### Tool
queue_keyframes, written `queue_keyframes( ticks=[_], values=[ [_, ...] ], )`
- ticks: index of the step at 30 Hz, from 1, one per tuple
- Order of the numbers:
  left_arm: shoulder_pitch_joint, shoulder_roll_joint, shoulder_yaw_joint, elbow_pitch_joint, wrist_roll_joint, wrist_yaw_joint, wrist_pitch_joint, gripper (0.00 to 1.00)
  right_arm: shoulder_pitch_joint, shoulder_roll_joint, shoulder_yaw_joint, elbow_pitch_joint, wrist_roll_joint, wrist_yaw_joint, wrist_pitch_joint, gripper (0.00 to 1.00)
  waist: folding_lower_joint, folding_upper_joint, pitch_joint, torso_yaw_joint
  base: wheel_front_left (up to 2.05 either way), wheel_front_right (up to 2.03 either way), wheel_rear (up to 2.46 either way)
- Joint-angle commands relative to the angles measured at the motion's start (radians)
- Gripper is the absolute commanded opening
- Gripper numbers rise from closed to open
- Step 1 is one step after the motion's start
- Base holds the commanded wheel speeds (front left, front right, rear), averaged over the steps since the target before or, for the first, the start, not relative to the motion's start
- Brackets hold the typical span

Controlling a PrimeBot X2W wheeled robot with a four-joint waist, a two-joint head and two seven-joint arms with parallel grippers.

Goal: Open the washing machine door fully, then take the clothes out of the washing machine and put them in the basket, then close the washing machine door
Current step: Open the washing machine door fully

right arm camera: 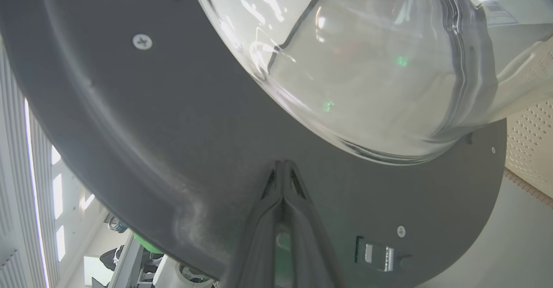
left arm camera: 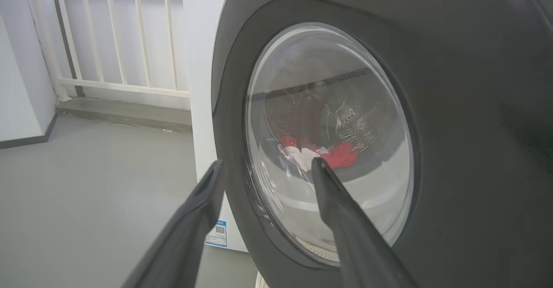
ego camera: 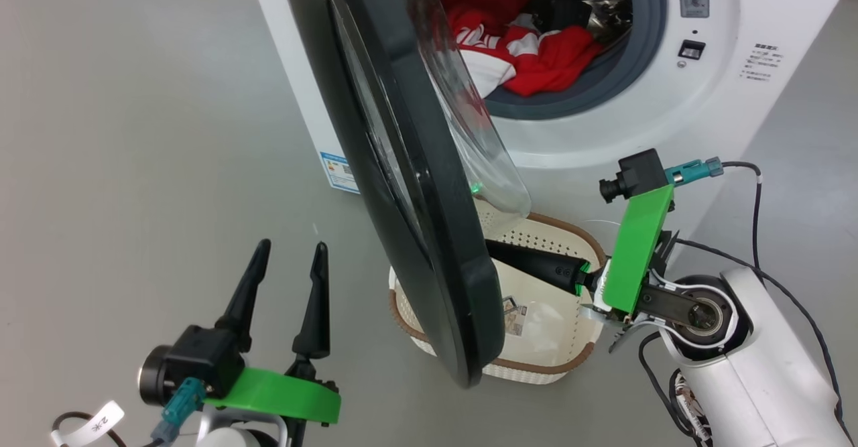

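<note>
Washing machine door partly open, near edge over basket | right gripper closed, empty, tips against door's inner face below glass, likely to push it wider | left gripper spread wide, empty, near left of door | clothes in drum, far.

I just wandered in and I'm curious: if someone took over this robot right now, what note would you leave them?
Left gripper: open, empty, hovering on the outer side of the washing machine door.
Right gripper: shut, holding nothing, tips at the door's inner face below the glass, apparently pushing.
Door: partly open, hanging over the basket on the floor before the washing machine.
Clothes: in the drum, draped over the gasket; none seen in the basket.
Done: door unlatched.
Left: open door fully, move clothes to basket, close door.
</note>
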Motion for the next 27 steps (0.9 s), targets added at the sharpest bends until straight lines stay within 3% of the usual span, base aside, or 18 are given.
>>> queue_keyframes(
  ticks=[1, 13, 27],
  values=[
    [-0.01, 0.016, 0.029, -0.029, -0.005, 0.009, -0.009, 1.0, 0.01, 0.016, 0.027, -0.033, 0.017, 0.008, 0.004, 0.0, 0.0, 0.0, -0.004, 0.016, 0.0, 0.0, 0.0],
    [-0.005, 0.016, 0.021, -0.031, -0.012, 0.013, -0.009, 1.0, 0.006, 0.016, 0.074, -0.025, 0.045, 0.008, -0.009, 0.0, 0.0, 0.0, -0.011, 0.081, 0.0, 0.0, 0.0],
    [0.0, 0.016, 0.016, -0.031, -0.018, 0.016, -0.009, 1.0, -0.007, 0.016, 0.124, -0.015, 0.08, 0.008, -0.027, 0.0, 0.0, 0.0, -0.017, 0.111, 0.0, 0.0, 0.0]
  ],
)
